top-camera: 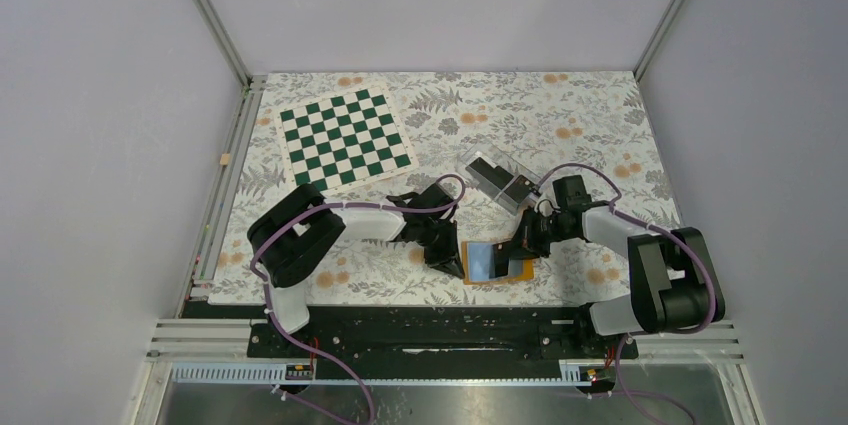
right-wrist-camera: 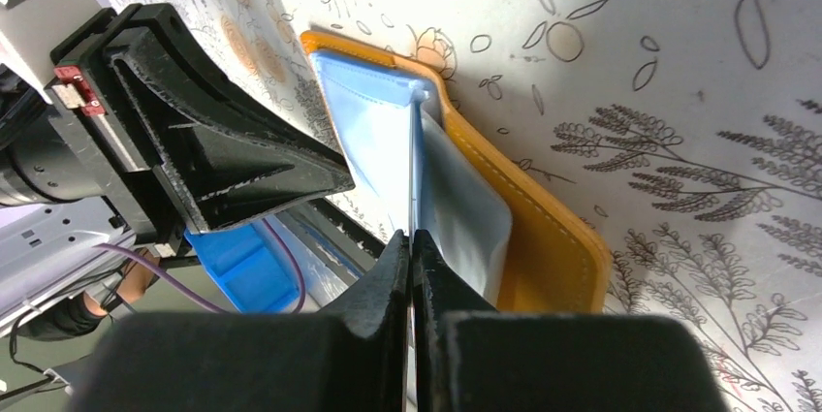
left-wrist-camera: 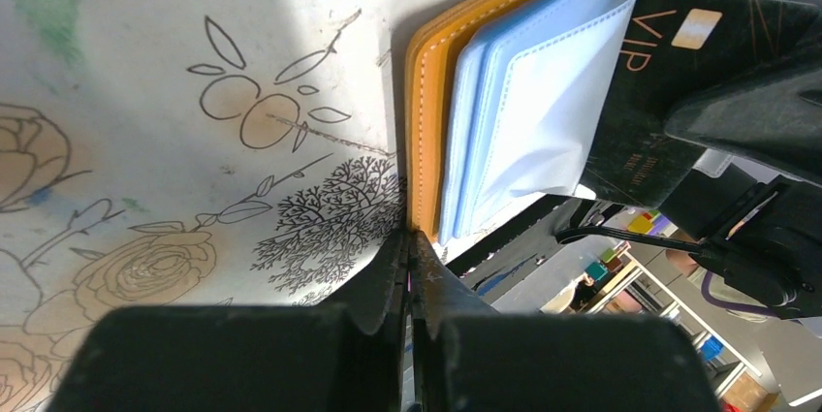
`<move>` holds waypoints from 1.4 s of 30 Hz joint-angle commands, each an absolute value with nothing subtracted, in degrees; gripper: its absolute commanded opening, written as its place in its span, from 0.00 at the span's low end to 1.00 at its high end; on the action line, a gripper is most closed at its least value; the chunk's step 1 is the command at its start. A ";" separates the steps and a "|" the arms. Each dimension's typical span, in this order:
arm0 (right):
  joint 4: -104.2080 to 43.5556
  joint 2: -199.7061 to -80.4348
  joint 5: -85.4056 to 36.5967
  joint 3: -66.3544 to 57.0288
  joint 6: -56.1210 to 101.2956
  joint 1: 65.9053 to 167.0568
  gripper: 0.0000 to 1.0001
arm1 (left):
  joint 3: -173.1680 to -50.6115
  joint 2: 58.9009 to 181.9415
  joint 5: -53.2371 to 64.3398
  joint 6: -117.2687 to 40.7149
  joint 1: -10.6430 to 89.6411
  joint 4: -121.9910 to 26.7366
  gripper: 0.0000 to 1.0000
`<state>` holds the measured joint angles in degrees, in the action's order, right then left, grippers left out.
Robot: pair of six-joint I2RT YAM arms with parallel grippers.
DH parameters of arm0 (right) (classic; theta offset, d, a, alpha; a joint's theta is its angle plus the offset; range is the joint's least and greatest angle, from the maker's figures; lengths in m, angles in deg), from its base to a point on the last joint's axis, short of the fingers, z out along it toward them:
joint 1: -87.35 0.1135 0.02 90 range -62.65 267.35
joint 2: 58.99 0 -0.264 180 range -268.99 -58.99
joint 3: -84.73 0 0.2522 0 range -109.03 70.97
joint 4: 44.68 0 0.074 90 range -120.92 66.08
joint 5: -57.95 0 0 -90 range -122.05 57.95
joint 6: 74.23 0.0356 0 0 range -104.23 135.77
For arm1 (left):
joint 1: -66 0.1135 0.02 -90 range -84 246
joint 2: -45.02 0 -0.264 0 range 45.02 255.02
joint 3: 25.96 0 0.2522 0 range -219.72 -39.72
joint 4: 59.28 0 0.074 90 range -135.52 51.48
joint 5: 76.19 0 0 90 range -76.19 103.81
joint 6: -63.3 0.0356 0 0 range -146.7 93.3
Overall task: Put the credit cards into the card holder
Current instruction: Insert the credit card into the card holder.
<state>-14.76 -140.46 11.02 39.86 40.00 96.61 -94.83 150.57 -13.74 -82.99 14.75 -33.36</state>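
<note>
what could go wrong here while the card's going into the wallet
The credit card meets the light blue pocket at a slant, so it may catch on the pocket lip and bend or slip in the shut right gripper.
The shut left gripper seems to press only one corner of the card holder, so a push could slide or pivot it.

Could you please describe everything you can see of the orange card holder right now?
The card holder is a small orange wallet, leather-like with pale stitching, lying open on the floral table cover. Its light blue inner pockets face up. The shut left gripper touches its orange edge; the right gripper, shut on a black credit card, holds that card's end in a pocket.
</note>
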 commanded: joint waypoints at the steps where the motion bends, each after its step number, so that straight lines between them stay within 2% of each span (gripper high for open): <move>1: -12.45 -138.42 15.66 40.27 39.51 97.33 0.00 | -95.18 151.55 -7.77 -79.99 14.35 -28.15 0.00; 6: -13.40 -141.25 17.74 40.02 39.15 98.30 0.00 | -95.14 152.01 -8.11 -79.55 14.35 -28.08 0.00; 9: -12.34 -141.83 15.77 39.33 38.90 99.15 0.04 | -95.26 152.28 -8.25 -79.44 14.41 -28.03 0.00; 19: -3.46 -136.59 0.11 35.71 37.86 102.12 0.39 | -97.13 152.79 -6.81 -77.51 14.39 -24.60 0.00; 25: -0.03 -138.11 -4.11 32.25 36.35 103.51 0.50 | -97.93 153.08 -6.43 -76.93 14.32 -23.55 0.00; 33: -0.47 -141.84 -4.78 30.28 35.25 104.20 0.48 | -99.88 154.11 -5.82 -75.72 14.33 -21.37 0.00; 35: -0.51 -142.73 -4.87 30.26 35.06 104.59 0.44 | -100.59 154.32 -5.46 -75.08 14.39 -20.42 0.00; 39: -0.77 -144.53 -4.49 30.48 35.00 105.49 0.28 | -101.40 154.61 -4.69 -74.19 14.37 -18.70 0.00; 42: -0.86 -144.27 -4.41 30.78 35.28 105.58 0.20 | -101.53 154.66 -4.55 -74.11 14.38 -18.53 0.00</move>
